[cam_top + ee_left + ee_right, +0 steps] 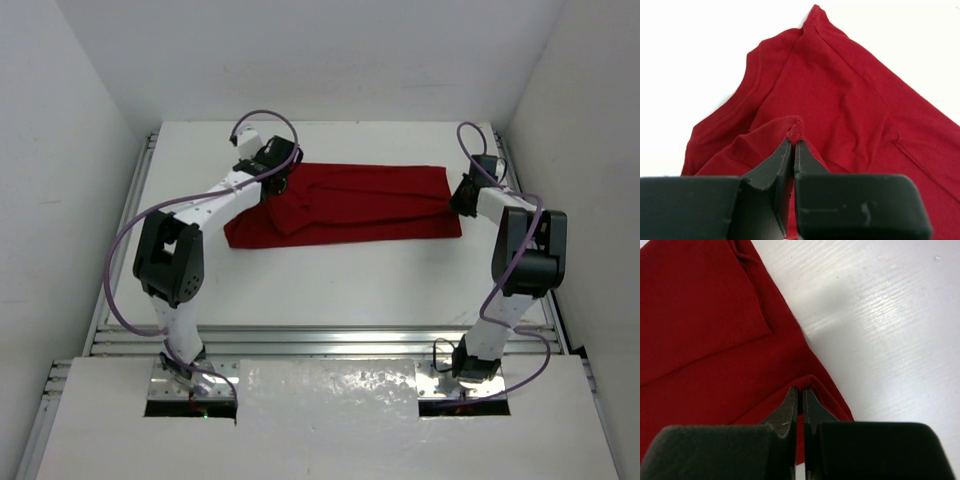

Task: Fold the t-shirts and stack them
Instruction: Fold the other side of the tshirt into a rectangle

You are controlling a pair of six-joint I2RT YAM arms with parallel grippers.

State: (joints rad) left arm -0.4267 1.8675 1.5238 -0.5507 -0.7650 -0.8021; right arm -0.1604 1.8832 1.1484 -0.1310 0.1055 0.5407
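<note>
Left arm point(168, 262): base near left, elbow bent and raised, forearm reaching far and right. Wrist tipped down. Left gripper point(278, 188) aimed downward, black fingers point(771, 170) pressed together, small fold of t-shirt point(840, 100) pinched at tips.

Right arm point(527, 248): base near right, elbow high at right side, forearm angling far and left. Right gripper point(463, 197) low, fingers point(785, 412) closed flat against each other, t-shirt edge nipped between tips.

Two grippers well apart, left to right, at about same depth in scene.
</note>
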